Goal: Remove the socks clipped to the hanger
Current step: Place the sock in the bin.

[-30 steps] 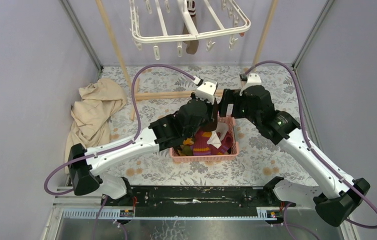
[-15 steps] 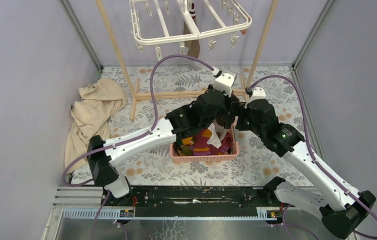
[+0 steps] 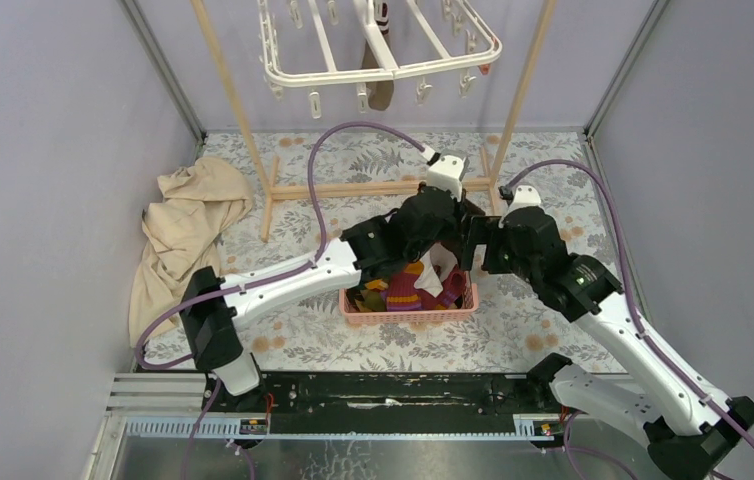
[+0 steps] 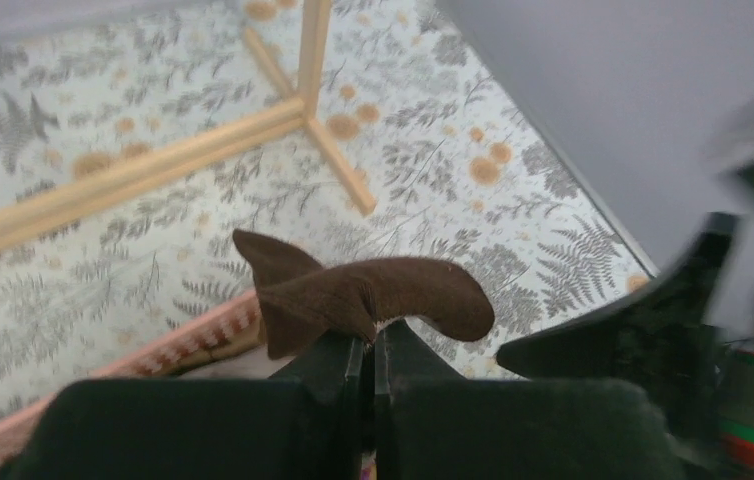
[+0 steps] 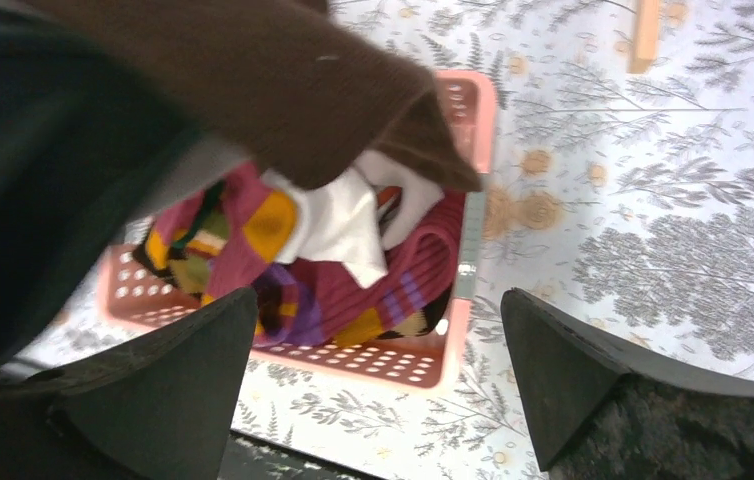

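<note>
L claw [image 4: 368, 345] w/ sock [image 4: 373, 292], further right

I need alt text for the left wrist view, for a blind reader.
The left hand, shut, pinches a brown sock above a fern-patterned table. A wooden frame base lies behind; a pink basket rim shows lower left.

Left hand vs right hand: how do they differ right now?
Left hand is shut; right hand is wide open. Left hand pinches a brown sock; right hand holds nothing. Both hang near the pink basket.
</note>
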